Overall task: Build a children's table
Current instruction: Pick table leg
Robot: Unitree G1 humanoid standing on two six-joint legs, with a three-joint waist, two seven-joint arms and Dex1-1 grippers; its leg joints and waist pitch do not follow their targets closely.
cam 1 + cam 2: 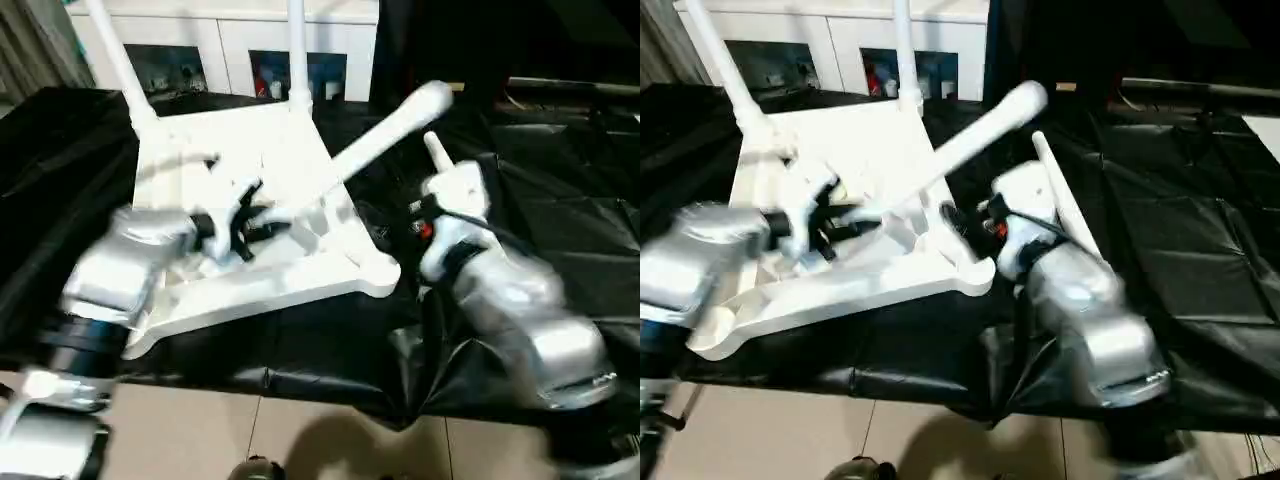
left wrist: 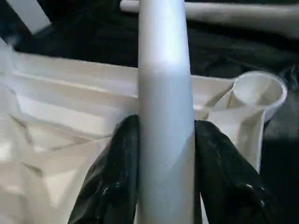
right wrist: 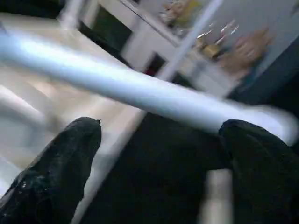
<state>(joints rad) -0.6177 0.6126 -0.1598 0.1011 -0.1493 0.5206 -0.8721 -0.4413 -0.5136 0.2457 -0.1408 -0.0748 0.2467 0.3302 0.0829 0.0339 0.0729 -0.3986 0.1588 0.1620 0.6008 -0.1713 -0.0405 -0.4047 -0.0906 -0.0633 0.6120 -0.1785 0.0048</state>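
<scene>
The white tabletop (image 1: 280, 140) lies underside up on the black cloth, tilted. Two legs (image 1: 120, 60) (image 1: 297, 50) stand upright in its far corner sockets. A third leg (image 1: 380, 140) slants up and to the right over the ribs, its flared end in the air. My left gripper (image 1: 243, 222) is shut on this leg's lower part, a black finger (image 2: 117, 177) on each side of the tube. My right gripper (image 3: 161, 128) is open just short of the same leg, touching nothing. Another leg (image 1: 1065, 205) lies on the cloth under my right forearm. The near right socket (image 2: 259, 93) is empty.
The black cloth (image 1: 560, 200) covers the whole work surface and ends at a front edge above the tiled floor (image 1: 250, 440). A white cabinet (image 1: 220, 40) with open shelves stands behind the tabletop.
</scene>
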